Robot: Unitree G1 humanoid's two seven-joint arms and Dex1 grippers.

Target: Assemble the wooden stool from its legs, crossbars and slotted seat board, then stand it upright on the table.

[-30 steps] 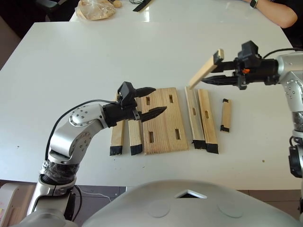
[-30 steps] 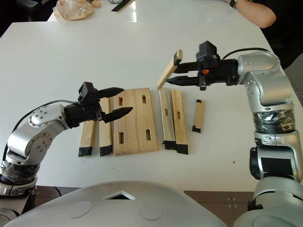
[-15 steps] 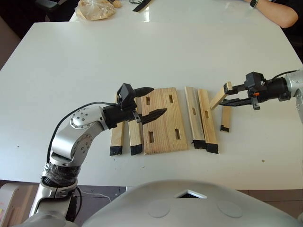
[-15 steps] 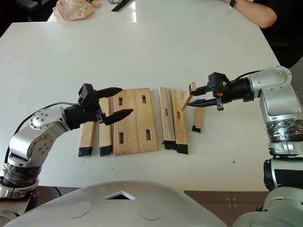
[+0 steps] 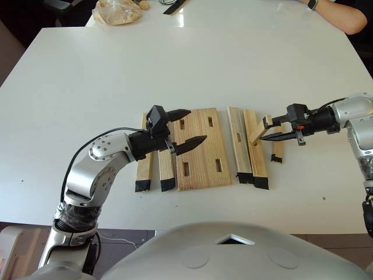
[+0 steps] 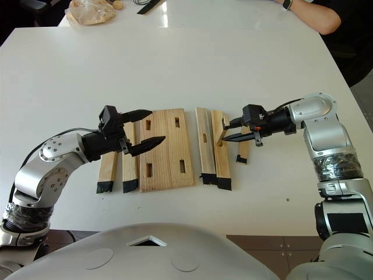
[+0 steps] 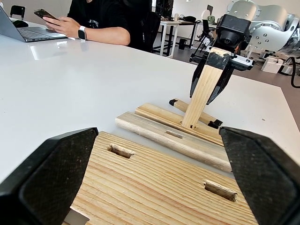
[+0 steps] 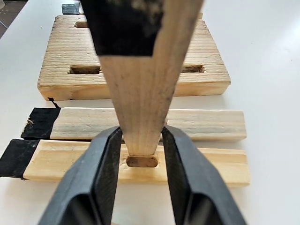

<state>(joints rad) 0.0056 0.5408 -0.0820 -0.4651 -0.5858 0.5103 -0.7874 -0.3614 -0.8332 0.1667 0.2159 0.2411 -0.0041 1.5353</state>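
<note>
The slotted seat board (image 5: 201, 149) lies flat mid-table. Two legs (image 5: 144, 169) lie to its left and two more legs (image 5: 238, 146) to its right. My right gripper (image 5: 263, 129) is shut on a crossbar (image 5: 256, 135) and holds it tilted. The crossbar's (image 8: 136, 93) lower end sits at the slot (image 8: 142, 161) of the outer right leg (image 8: 201, 168). Another short crossbar (image 5: 278, 150) lies on the table just beyond that leg. Low over the seat board's left edge, my left gripper (image 5: 197, 124) hangs open and holds nothing.
A crumpled bag (image 5: 118, 10) and a dark object (image 5: 175, 6) lie at the table's far edge. A person's arm (image 5: 344, 14) rests at the far right corner. The white table (image 5: 192, 64) has free room across its far half.
My right gripper has carried the crossbar down from above the table and to the left, setting its lower end at the leg's slot. The left arm has barely shifted.
</note>
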